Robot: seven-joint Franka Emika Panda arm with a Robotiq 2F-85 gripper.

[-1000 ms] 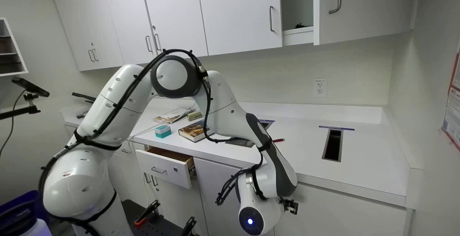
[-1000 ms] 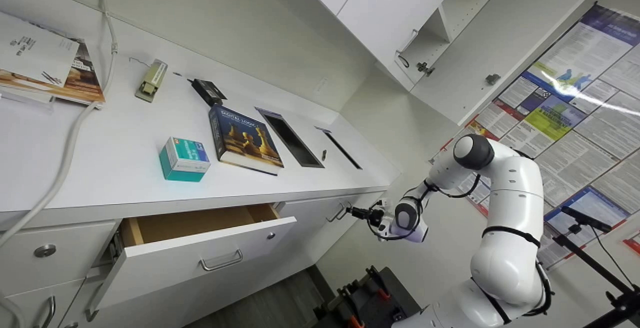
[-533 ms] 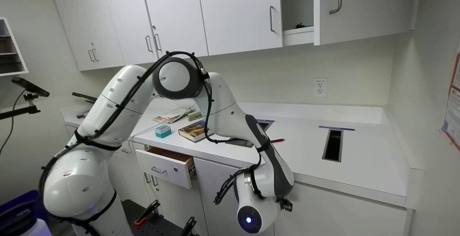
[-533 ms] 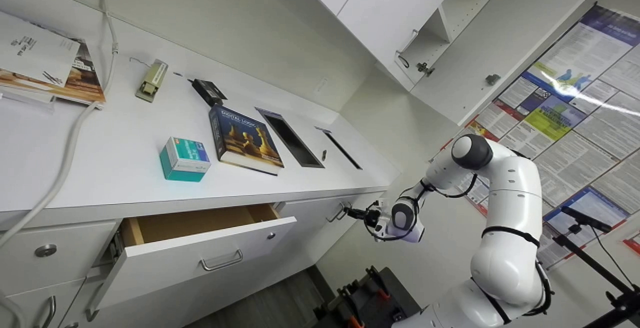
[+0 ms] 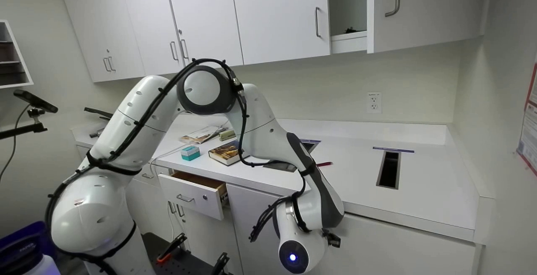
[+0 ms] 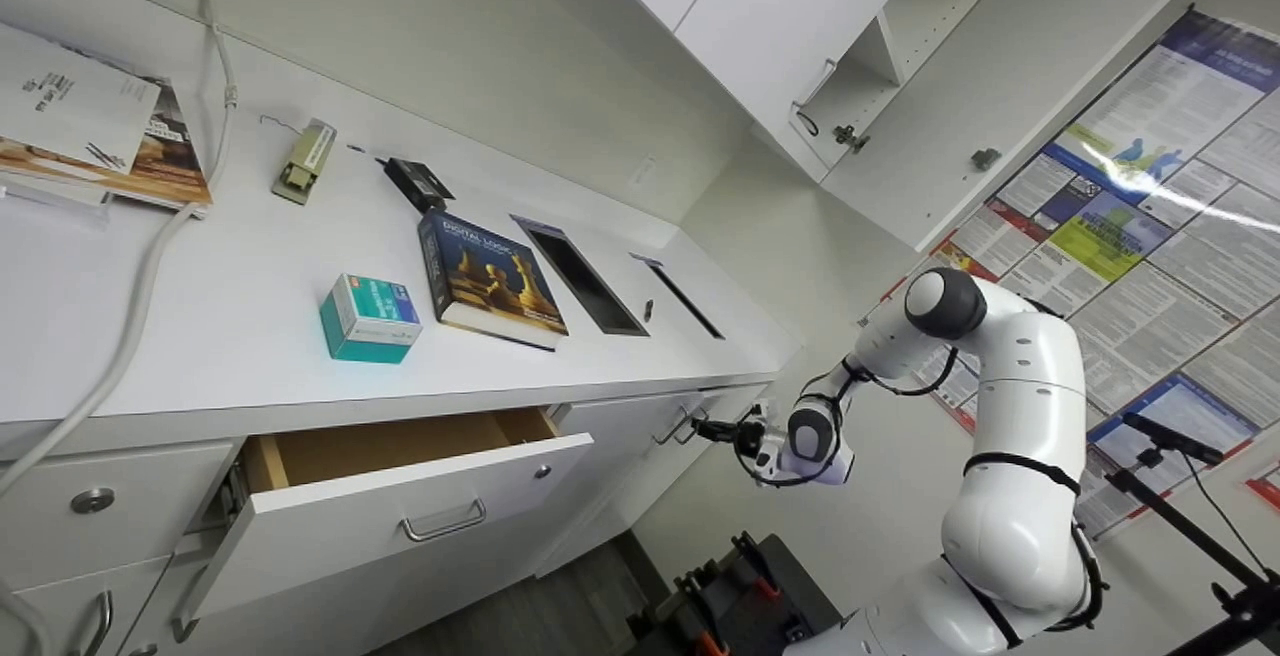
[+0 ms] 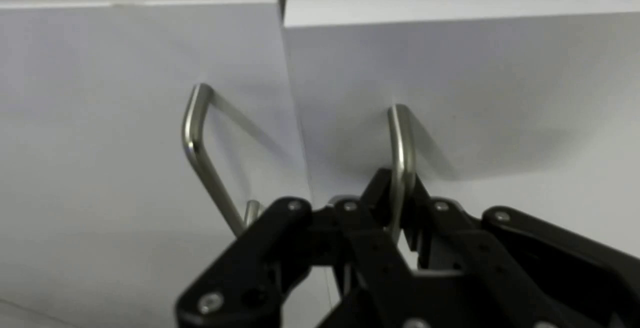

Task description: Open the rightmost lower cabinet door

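The rightmost lower cabinet door [image 7: 520, 98] is white and flat, filling the right of the wrist view. It stands slightly ajar, its top edge forward of the neighbouring door with a dark gap behind. Its silver bar handle [image 7: 400, 133] runs down between the fingers of my gripper [image 7: 400, 183], which is shut on it. In an exterior view the gripper [image 5: 333, 240] is mostly hidden behind the wrist, with part of the door [image 5: 407, 250] visible to its right. Another exterior view shows the black gripper [image 6: 700, 428] at the handle, near the cabinet's far end.
A narrower lower door [image 7: 125, 118] with a matching handle [image 7: 215, 178] is directly to the left. Further left, a drawer [image 6: 400, 496] sticks out beneath the countertop edge [image 5: 411, 216]. A wall [image 5: 503, 141] bounds the right. A dark cart [image 6: 760, 586] stands on the floor.
My gripper has shut on the handle. In an exterior view it has shifted slightly left from a second ago. The door's lower edge now stands out from its neighbour, where it was flush before.
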